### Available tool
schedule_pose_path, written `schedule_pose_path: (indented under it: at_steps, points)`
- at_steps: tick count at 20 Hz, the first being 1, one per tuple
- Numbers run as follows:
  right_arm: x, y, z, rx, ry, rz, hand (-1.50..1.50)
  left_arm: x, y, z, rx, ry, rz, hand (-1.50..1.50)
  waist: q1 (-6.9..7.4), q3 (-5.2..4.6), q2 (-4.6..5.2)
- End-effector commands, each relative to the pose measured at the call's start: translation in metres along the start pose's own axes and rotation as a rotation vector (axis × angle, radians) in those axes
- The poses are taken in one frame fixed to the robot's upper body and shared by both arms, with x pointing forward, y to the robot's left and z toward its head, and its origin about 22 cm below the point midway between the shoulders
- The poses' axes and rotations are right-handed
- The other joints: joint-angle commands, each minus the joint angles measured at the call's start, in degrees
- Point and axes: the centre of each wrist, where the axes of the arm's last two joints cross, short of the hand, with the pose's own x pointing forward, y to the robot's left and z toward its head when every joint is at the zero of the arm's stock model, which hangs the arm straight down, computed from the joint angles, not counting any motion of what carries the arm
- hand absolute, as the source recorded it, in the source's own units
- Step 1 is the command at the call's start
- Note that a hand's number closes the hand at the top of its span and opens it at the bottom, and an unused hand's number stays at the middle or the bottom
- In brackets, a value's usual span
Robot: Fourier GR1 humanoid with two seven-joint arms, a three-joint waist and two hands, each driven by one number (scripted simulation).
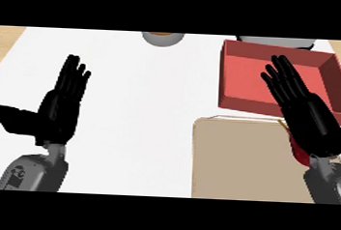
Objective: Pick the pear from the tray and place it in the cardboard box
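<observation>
A tan tray (235, 163) lies at the lower right of the white counter. Just behind it stands a red open-topped box (246, 76). My right hand (309, 118) is open, its fingers straight, and reaches over the tray's right edge and the box's near wall. From under its wrist a sliver of a dark red rounded thing (295, 149) peeks out on the tray. Most of it is hidden, so I cannot tell whether it is the pear. My left hand (59, 107) rests open at the left, fingers up and thumb spread, holding nothing.
A grey cup (162, 38) with something orange inside stands at the counter's far edge, centre. Another grey object (276, 41) shows behind the red box. A wooden surface (5, 39) borders the counter at the far left.
</observation>
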Motion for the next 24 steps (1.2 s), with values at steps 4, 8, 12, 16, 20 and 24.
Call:
schedule_pose_path:
  at_steps: [4,8,12,16,20,24]
  points:
    - [-0.033,-0.047,0.051,-0.025,0.196,0.041,-1.5,-0.013,0.009,0.0,-0.199,0.003,-0.246,0.0,-2.25,0.06,1.04]
    - [0.008,-0.088,0.047,0.011,0.162,0.569,-1.5,-0.014,0.002,0.004,-0.264,0.045,-0.274,0.0,-4.33,-0.68,0.86]
    - [-0.025,-0.103,0.093,0.047,0.176,0.818,-1.5,-0.02,-0.003,0.009,-0.332,0.062,-0.306,0.0,-4.42,0.1,0.74]
    - [-0.019,-0.124,0.114,0.074,0.046,1.043,-1.5,-0.03,-0.006,0.02,-0.39,0.079,-0.312,0.0,-2.59,0.06,0.65]
    - [0.02,-0.141,0.137,0.058,0.055,1.116,-1.5,-0.025,-0.011,0.005,-0.37,0.071,-0.307,0.0,-2.48,-0.06,0.7]
    - [0.074,-0.153,0.129,0.139,0.167,1.094,-1.5,-0.023,-0.021,0.007,-0.393,0.069,-0.314,0.0,-1.87,-0.09,0.74]
